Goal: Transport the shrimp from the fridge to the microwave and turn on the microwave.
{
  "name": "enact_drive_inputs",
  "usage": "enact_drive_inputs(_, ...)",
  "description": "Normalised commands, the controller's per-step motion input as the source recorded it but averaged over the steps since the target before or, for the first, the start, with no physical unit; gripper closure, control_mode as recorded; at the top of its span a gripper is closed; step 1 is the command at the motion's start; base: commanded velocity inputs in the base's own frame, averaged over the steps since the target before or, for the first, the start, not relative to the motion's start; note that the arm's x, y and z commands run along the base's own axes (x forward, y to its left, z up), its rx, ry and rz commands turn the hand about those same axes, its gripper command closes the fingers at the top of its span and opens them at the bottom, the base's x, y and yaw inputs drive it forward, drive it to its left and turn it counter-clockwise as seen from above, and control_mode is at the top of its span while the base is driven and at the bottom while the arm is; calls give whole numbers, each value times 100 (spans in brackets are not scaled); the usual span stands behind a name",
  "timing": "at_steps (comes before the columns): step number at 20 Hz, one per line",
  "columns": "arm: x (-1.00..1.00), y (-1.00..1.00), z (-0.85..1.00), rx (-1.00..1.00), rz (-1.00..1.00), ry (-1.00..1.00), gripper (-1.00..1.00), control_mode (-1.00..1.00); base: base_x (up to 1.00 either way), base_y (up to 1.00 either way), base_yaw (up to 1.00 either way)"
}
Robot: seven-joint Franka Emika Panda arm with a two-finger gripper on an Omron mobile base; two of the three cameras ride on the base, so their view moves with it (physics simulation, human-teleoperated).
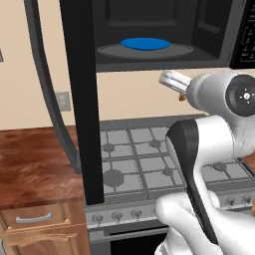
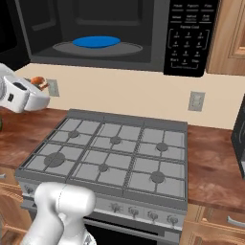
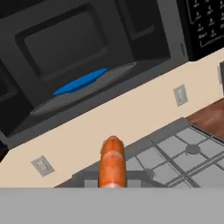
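Note:
The orange-pink shrimp [image 3: 113, 161] sticks out from between the tips of my gripper [image 3: 113, 183], which is shut on it. In the base views the shrimp [image 2: 41, 83] [image 1: 182, 98] and gripper [image 2: 35, 87] [image 1: 178, 92] hang in the air over the stove's left side, below and in front of the microwave [image 1: 149, 62] [image 2: 110, 60] [image 3: 87, 43]. The microwave's door [image 1: 82, 99] stands open to the left, and its blue plate [image 1: 145, 44] [image 2: 96, 41] [image 3: 81, 82] lies bare on the grey turntable. Its keypad [image 2: 191, 38] is on the right. The fridge is out of view.
A grey gas stove [image 1: 134, 159] [image 2: 115, 153] with knobs along its front lies under the microwave. Wooden counters [image 1: 35, 159] [image 2: 215, 165] flank it. Wall outlets [image 2: 196, 101] [image 1: 63, 101] sit on the beige backsplash. A wooden cabinet [image 2: 232, 33] hangs to the right of the keypad.

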Motion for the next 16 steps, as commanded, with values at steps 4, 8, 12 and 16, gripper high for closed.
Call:
enact_drive_inputs(4,45,-6,18,1,21,2,100,-100,0,0,0)
enact_drive_inputs(8,40,0,38,0,13,15,100,-100,0,0,0)
enact_drive_inputs(12,25,0,39,0,9,18,100,-100,0,0,0)
enact_drive_inputs(16,17,0,32,0,8,11,100,-100,0,0,0)
